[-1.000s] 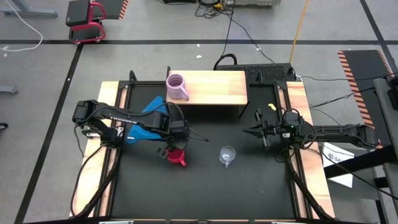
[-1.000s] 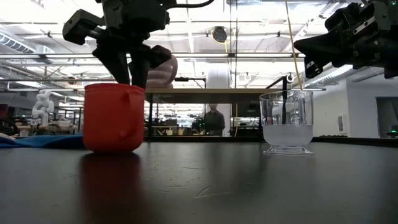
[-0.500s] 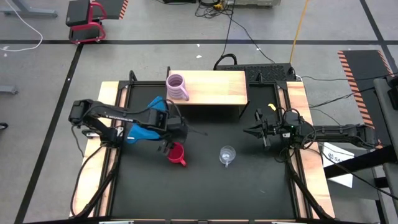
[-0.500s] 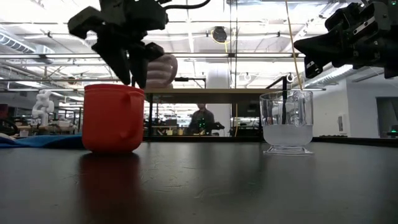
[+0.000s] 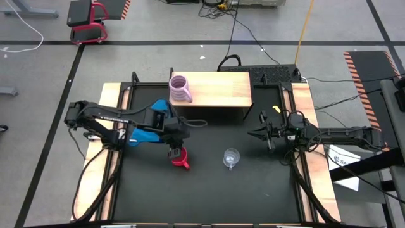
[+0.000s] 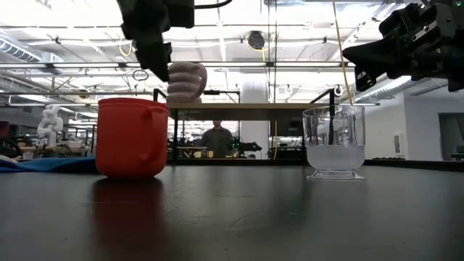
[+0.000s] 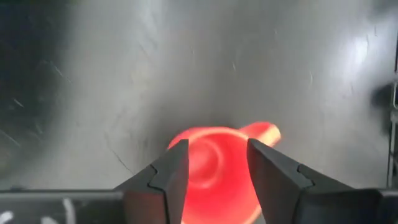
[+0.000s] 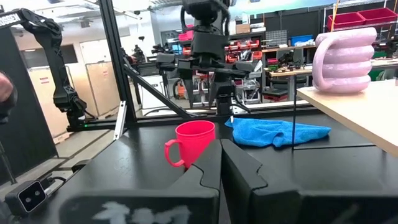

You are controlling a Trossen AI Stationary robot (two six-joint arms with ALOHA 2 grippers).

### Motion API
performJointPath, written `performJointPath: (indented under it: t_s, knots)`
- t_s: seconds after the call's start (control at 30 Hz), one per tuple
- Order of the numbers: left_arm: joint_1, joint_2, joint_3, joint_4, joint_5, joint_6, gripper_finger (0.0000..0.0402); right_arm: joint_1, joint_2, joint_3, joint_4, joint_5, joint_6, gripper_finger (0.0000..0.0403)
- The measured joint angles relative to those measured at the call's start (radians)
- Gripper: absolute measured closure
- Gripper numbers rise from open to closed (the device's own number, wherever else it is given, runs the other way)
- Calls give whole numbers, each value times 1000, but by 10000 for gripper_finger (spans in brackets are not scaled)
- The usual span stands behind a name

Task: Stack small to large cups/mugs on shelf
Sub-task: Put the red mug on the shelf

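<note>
Red mug (image 5: 180, 156), the mid-sized glossy one with its handle pointing toward the table's front edge, is sitting upright on the black table (image 5: 209, 190), and I'm hovering my left gripper (image 5: 172, 151) right above its rim. Through the left wrist camera I'm seeing the two dark fingers (image 7: 166, 175) spread apart with the mug's open mouth glowing between them, not touching it. In the low view that gripper (image 6: 156, 61) is hanging clear over the mug (image 6: 132, 138).

Over to the mug's right, well apart from it, the small clear glass cup (image 5: 231, 158) with a handle is standing on the table. The ribbed lilac-pink mug (image 5: 180, 88) is resting on the left end of the low light-wood shelf (image 5: 221, 88) at the back. A crumpled blue cloth (image 5: 149, 123) is lying under my left arm, near the table's left side.

My right gripper (image 5: 261, 133) is waiting at the right side of the table, above the surface, its fingers (image 8: 202, 171) pressed together on nothing. A person (image 6: 215, 138) is showing far off in the room behind.
</note>
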Motion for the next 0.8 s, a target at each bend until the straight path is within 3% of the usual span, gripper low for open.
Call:
performJointPath:
  t_s: [0.13, 0.3, 0.57, 0.8]
  knots:
    - [-18, -1, 0, -97, -27, 18, 266, 0, 0, 0, -1, 0, -1, 403]
    - [-33, -1, -17, -195, -182, -6, 276, 0, 0, 0, -4, 0, 4, 403]
    - [-37, -70, -128, -93, -200, 11, 277, 0, 3, 0, -8, 0, 12, 403]
    - [-37, -232, -290, 110, -201, 1, 277, 0, 11, 0, -4, 0, 12, 403]
